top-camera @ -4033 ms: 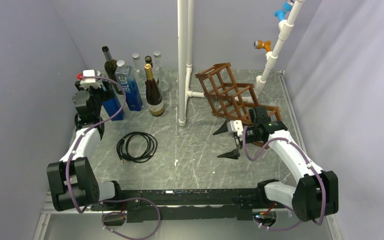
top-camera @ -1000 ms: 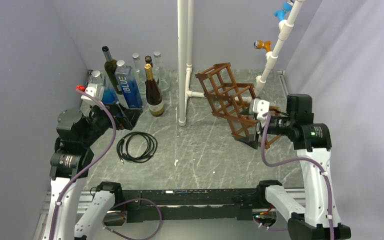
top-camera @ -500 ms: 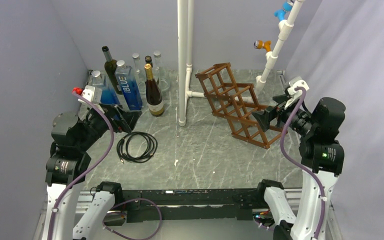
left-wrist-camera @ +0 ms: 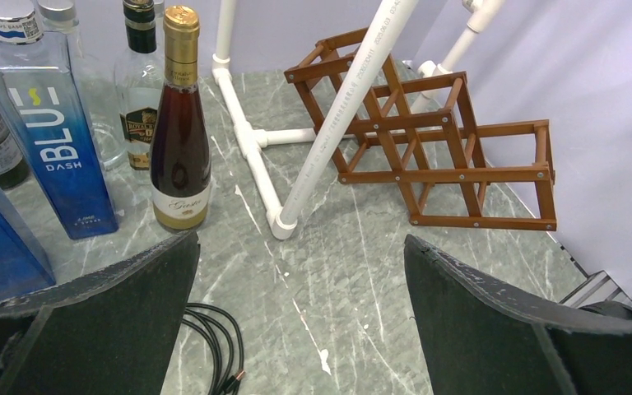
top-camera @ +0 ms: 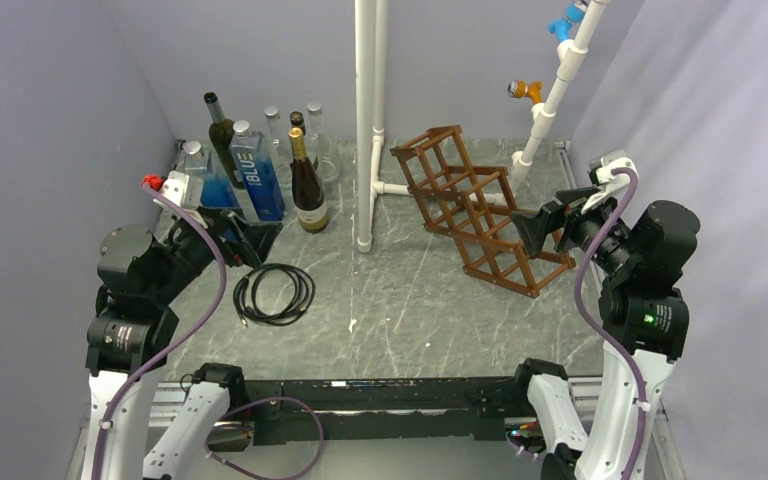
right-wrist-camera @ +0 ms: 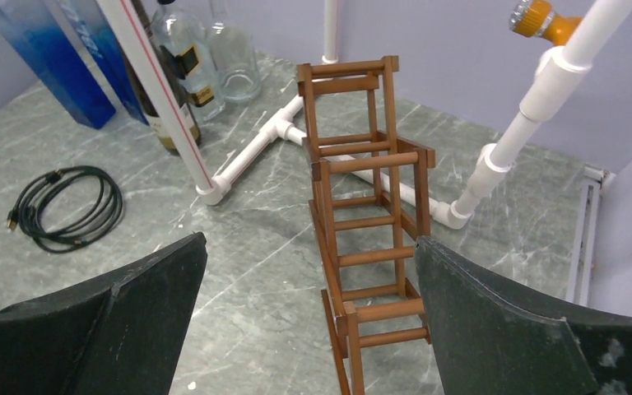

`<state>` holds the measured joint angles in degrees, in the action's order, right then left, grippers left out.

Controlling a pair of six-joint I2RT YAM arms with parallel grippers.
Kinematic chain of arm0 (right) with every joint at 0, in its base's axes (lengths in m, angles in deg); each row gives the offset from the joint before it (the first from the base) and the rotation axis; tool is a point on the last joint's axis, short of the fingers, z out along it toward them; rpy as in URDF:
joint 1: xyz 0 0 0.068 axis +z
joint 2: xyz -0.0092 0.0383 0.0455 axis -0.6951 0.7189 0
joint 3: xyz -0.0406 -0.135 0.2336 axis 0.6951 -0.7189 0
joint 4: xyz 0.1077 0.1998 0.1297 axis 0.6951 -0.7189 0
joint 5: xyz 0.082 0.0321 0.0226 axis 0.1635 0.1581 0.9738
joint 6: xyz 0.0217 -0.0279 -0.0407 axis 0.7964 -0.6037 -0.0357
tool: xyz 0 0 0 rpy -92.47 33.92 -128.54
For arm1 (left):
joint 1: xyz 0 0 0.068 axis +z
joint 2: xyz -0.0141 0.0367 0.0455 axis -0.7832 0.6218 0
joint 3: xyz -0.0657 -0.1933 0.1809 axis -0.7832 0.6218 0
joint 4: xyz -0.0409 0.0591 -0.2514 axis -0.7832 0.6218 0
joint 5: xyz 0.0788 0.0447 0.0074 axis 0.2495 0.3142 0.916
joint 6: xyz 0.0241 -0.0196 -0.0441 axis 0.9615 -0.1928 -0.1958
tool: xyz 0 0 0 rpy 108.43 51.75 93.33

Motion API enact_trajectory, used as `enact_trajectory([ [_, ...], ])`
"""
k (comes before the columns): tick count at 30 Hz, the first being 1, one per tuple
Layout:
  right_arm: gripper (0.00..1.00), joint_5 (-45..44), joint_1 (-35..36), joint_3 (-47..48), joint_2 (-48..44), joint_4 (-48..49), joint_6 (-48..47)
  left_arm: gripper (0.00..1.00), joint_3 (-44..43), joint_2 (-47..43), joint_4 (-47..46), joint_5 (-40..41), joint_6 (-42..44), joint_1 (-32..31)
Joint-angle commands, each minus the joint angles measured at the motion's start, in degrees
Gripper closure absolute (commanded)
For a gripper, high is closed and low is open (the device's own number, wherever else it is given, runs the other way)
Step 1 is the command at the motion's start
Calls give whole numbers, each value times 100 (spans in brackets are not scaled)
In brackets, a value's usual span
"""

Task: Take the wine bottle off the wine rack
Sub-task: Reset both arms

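Observation:
The brown wooden wine rack [top-camera: 460, 190] lies tilted on the grey table, right of centre, and every cell that shows is empty. It also shows in the left wrist view [left-wrist-camera: 444, 174] and the right wrist view [right-wrist-camera: 370, 163]. A dark wine bottle with gold foil [top-camera: 308, 190] stands upright among the bottles at the back left, also in the left wrist view [left-wrist-camera: 179, 123]. My left gripper [top-camera: 248, 237] is open and empty, raised near those bottles [left-wrist-camera: 300, 313]. My right gripper [top-camera: 540, 222] is open and empty, raised just right of the rack [right-wrist-camera: 309, 321].
A coiled black cable [top-camera: 274, 293] lies left of centre. A white pipe stand [top-camera: 366, 120] rises at the middle back. Tall blue bottles [top-camera: 255, 170] and clear ones stand at the back left. A slanted pipe with an orange fitting [top-camera: 527, 90] stands at the back right. Walls close in on both sides.
Both arms have lifted and drawn back. The right gripper moved from in front of the rack to its right side. The left gripper drew away from the bottles. The rack stayed put.

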<state>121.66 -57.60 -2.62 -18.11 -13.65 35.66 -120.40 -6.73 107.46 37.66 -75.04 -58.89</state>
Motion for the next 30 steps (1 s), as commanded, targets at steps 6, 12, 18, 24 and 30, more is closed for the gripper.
enact_trajectory([
  [6,0,-656,-123,-13,-121,415,935,1,-174,-22,-125,-112,122,-39],
  [12,0,-655,-231,-103,-183,469,1020,0,-165,-61,-100,-69,195,-98],
  [18,0,-483,-341,-162,-210,503,1048,0,-107,-140,-61,57,278,-152],
  [24,0,-386,-471,-230,-250,564,1096,0,4,-214,-98,84,313,-194],
  [30,0,-314,-578,-308,-293,609,1122,1,23,-221,-124,59,341,-207],
])
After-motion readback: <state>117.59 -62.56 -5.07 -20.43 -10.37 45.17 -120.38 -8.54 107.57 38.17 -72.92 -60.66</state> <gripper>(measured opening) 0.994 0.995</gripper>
